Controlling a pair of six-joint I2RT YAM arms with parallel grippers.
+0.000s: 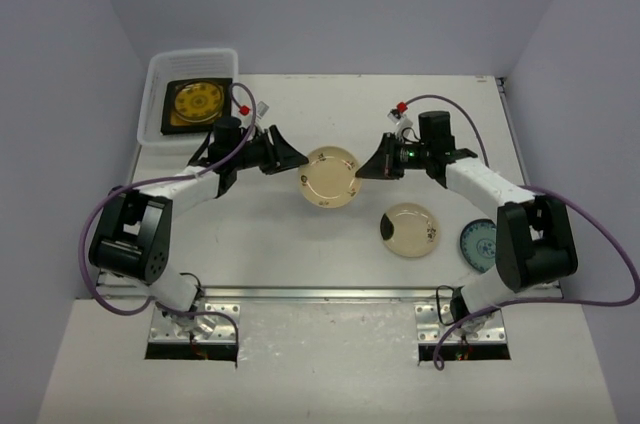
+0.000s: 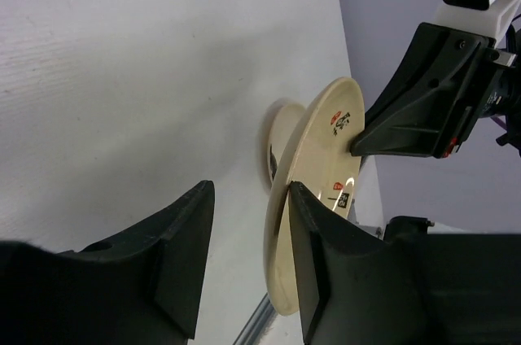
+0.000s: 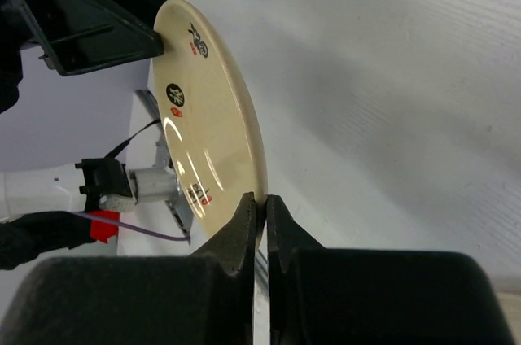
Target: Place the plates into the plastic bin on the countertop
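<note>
Cream plate point(image 1: 331, 176) right of the plastic bin point(image 1: 190, 53)
Right gripper point(image 3: 262, 203) pinches its rim; left gripper point(image 2: 250, 198) straddles the opposite rim, jaws apart.

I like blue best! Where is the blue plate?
Top view: the blue plate lies at the table's right edge, between a cream plate and the right arm.

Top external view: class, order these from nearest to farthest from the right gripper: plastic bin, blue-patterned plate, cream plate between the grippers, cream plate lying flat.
From the right gripper:
1. Cream plate between the grippers: pinched at its rim.
2. Cream plate lying flat: right of centre.
3. Blue-patterned plate: farther right, towards the front.
4. Plastic bin: far left corner.
</note>
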